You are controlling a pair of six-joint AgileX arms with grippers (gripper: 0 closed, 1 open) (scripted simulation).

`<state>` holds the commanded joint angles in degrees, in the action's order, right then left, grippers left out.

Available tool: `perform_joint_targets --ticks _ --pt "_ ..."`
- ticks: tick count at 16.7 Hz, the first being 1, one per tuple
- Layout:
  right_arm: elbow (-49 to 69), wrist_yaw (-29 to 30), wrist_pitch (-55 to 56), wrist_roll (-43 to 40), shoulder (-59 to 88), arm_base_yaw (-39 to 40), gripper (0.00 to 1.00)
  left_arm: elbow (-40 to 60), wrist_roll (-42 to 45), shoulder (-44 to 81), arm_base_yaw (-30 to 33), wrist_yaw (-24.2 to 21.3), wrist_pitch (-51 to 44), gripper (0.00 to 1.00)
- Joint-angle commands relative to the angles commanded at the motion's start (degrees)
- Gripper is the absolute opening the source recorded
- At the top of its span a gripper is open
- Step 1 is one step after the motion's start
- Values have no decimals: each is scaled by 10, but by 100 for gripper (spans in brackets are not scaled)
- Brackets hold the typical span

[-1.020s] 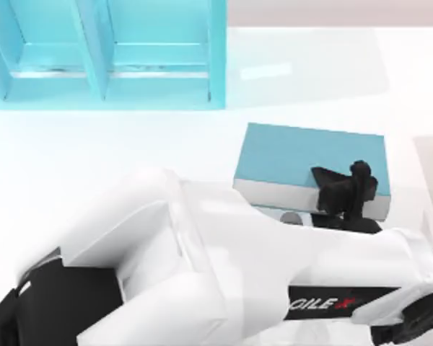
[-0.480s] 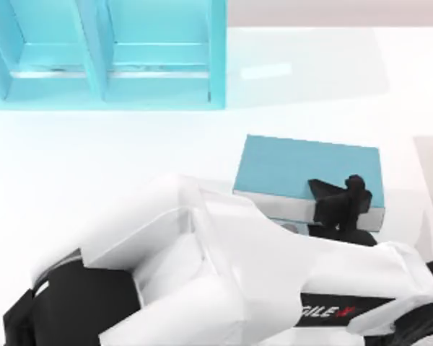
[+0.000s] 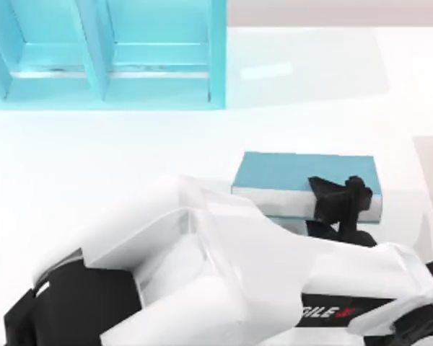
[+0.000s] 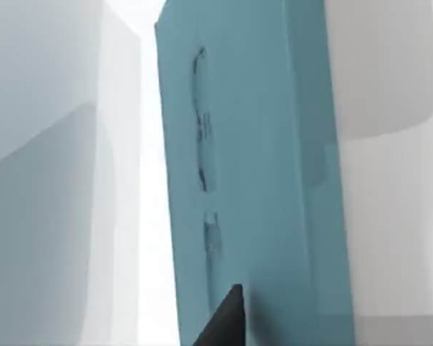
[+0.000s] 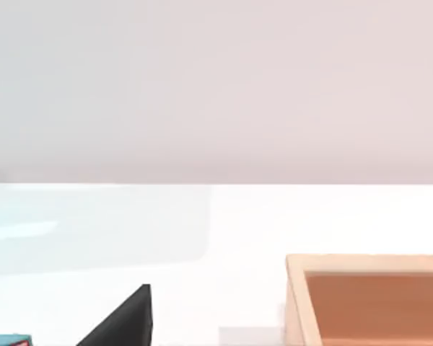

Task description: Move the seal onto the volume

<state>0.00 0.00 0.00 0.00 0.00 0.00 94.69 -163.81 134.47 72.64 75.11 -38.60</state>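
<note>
Your left gripper [image 3: 340,199] is moving the volume [image 3: 289,173] near the table's [image 3: 130,144] right edge, fingers' state untellable; lowering further could shove the book more.

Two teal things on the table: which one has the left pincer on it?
The flat teal book with white page edges, left pincer at its near edge; the compartmented teal shelf unit stands apart behind.
</note>
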Motion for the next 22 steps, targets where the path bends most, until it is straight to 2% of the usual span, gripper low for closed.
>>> perform_joint_targets --ticks 4,5,16,19,22 --pt "0 0 0 0 0 0 100 0 0 0 0 0 0 98" --pt "0 0 0 0 0 0 100 0 0 0 0 0 0 100" --pt "0 0 0 0 0 0 100 6 -20 5 8 -2 -19 100" --pt "0 0 0 0 0 0 100 29 -94 19 32 -9 -91 100" --pt "0 0 0 0 0 0 100 61 -212 38 65 -22 -207 100"
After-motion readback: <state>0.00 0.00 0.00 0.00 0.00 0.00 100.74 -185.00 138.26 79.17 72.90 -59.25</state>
